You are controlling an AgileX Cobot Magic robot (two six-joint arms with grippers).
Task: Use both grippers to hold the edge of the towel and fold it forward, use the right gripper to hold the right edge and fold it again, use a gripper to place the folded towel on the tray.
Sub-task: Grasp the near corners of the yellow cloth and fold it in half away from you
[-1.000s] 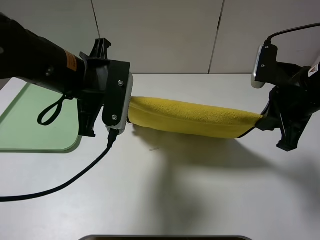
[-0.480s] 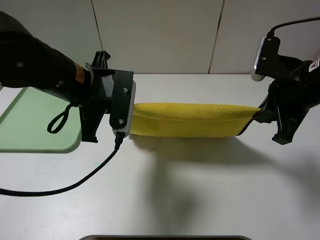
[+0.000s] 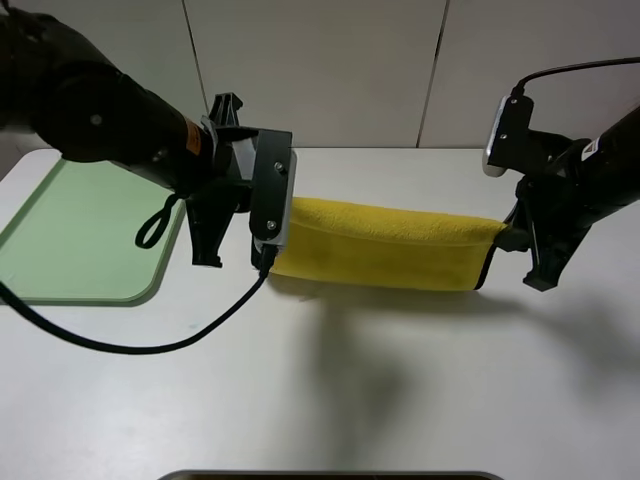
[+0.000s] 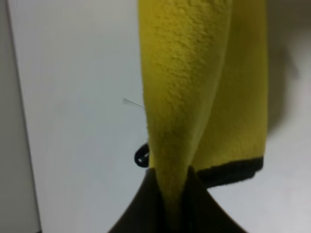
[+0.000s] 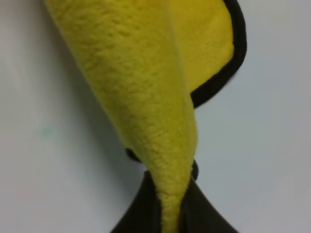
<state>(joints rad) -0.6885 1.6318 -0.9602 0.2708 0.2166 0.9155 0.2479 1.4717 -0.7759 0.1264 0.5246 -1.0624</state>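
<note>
L gripper (image 4: 173, 182) & R gripper (image 5: 170, 194) both clamp towel (image 3: 385, 245) ends; overhead, cam box (image 3: 272, 200) hides L jaws.

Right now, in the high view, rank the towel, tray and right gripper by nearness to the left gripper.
1. towel: held in the left gripper.
2. tray: just to its left.
3. right gripper: at the towel's far end.
</note>
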